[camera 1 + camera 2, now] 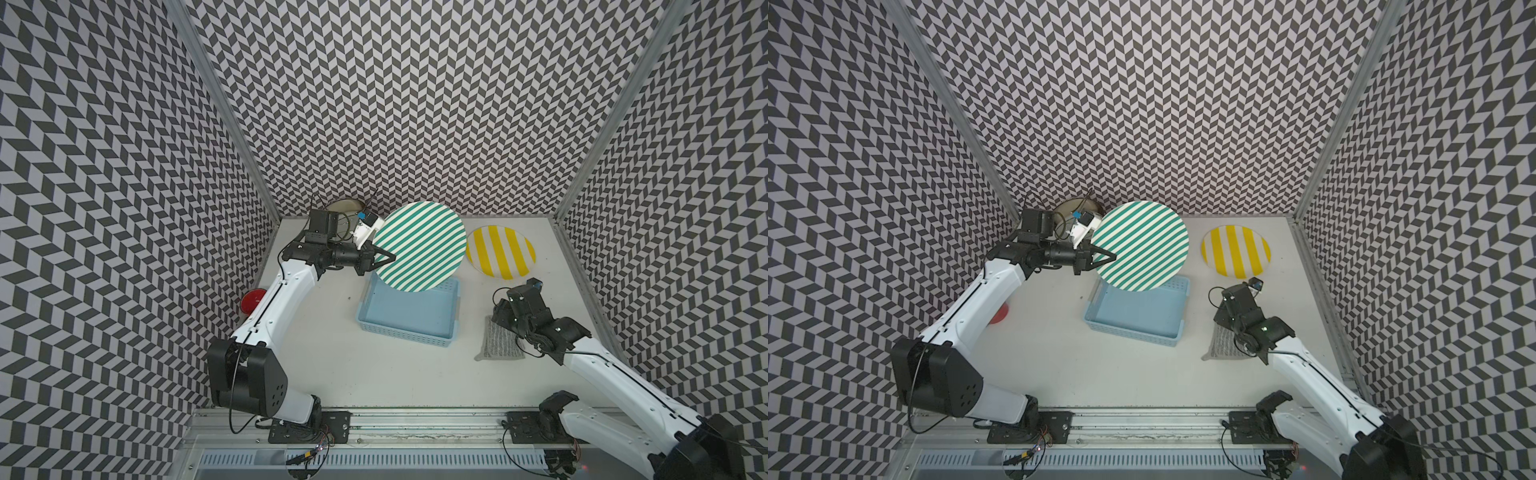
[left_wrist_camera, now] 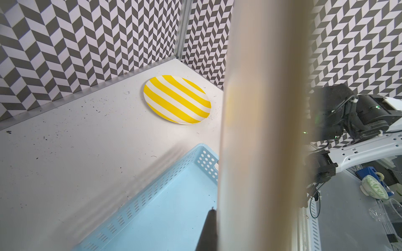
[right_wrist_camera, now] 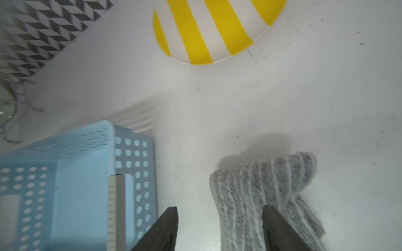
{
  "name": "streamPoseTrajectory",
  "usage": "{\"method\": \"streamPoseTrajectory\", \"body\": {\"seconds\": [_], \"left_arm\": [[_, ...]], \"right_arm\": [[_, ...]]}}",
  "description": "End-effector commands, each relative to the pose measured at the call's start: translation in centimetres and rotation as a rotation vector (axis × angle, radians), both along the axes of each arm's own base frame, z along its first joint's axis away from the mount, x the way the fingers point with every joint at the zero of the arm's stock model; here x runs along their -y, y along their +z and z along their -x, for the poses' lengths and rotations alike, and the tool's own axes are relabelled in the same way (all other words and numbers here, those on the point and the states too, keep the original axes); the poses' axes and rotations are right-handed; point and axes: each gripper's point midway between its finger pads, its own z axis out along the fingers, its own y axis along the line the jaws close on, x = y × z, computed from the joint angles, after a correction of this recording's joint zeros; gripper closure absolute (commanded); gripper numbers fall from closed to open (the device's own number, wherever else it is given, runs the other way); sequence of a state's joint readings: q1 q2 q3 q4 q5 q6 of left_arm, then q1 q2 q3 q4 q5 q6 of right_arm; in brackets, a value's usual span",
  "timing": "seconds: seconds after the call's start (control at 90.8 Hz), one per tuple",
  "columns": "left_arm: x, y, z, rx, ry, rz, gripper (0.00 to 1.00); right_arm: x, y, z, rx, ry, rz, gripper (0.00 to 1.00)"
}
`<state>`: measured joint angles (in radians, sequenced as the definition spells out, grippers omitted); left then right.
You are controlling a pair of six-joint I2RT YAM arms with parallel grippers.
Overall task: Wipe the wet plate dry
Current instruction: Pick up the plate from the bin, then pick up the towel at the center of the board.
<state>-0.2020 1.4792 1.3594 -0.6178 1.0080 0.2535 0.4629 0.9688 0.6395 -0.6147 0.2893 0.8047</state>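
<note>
Green-striped plate (image 1: 419,247), which we judge stiff, light and slippery, hangs above the blue basket (image 1: 407,328), clamped at its rim by our left tool (image 1: 392,258); our right tool (image 3: 219,208) gapes over the soft cloth (image 3: 261,178).

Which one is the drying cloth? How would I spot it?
Find the light blue basket in the middle of the white table. Beside it, under the right gripper, lies the grey cloth. It alone is soft and ribbed; the yellow striped plate and green striped plate nearby are hard and round.
</note>
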Motion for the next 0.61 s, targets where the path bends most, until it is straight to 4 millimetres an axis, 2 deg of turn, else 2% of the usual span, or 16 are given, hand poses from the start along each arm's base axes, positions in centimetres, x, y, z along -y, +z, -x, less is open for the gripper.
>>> {"method": "streamPoseTrajectory", "body": {"seconds": [0.0,0.264,0.474,0.54,0.573,0.595], "left_arm": [[0.3,1.8,-0.1,0.062,-0.028,0.051,1.00],[0.3,1.9,0.1,0.065,-0.030,0.052,1.00],[0.2,1.8,0.1,0.065,-0.027,0.044,1.00],[0.2,1.8,0.1,0.067,-0.025,0.042,1.00],[0.2,1.8,0.1,0.066,-0.024,0.041,1.00],[0.2,1.8,0.1,0.067,-0.024,0.042,1.00]], "right_arm": [[1.2,0.2,0.6,0.007,-0.088,0.020,0.35],[1.1,-3.8,1.4,-0.094,-0.138,0.008,0.34],[0.6,-6.4,0.6,-0.100,-0.134,0.010,0.38],[0.6,-6.9,0.2,-0.099,-0.143,0.020,0.47],[0.7,-6.9,0.0,-0.101,-0.143,0.030,0.57],[0.6,-6.8,-0.2,-0.100,-0.141,0.036,0.68]]}}
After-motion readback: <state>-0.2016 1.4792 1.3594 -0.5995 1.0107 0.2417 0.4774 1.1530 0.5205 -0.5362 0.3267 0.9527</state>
